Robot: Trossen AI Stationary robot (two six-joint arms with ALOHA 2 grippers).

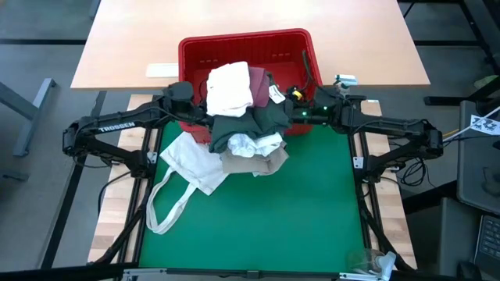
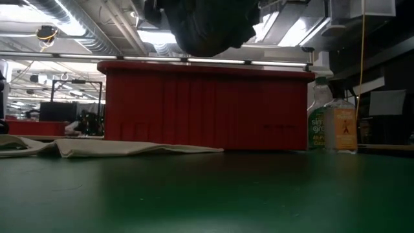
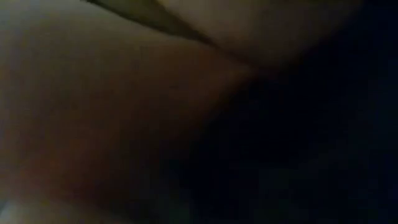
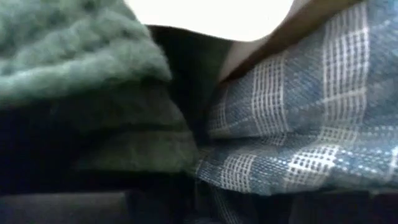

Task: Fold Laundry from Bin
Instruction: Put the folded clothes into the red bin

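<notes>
While both arms reach in from the sides, a laundry pile point(image 1: 244, 117) is held in the air above the red bin's near rim. A white shirt point(image 1: 229, 87) is seen on top, with a maroon piece point(image 1: 260, 84) beside it and a dark green-grey top point(image 1: 248, 123) below. Under that, a small white piece point(image 1: 251, 144) and a tan shirt point(image 1: 251, 162) are hanging in the air. A white tote point(image 1: 191, 164) is spread just left of the pile, its straps point(image 1: 166, 204) trailing toward the near edge.

The left gripper point(image 1: 200, 112) is pushed against the pile's left side, its fingers clenched; what is pinched, if anything, cannot be told, since the left wrist view is filled by blurred cloth. The right gripper point(image 1: 291, 112) is buried in the pile's right side above the bin's rim. In the right wrist view, green knit point(image 4: 74, 74) and blue plaid cloth point(image 4: 311, 130) are pressed up to the lens; whether its fingers are released or grasping cannot be told.

In the low view, dark cloth point(image 2: 204, 26) is seen hanging above the bin point(image 2: 207, 110), the tote point(image 2: 103, 149) lies flat at left, and bottles point(image 2: 336, 126) stand at right.
</notes>
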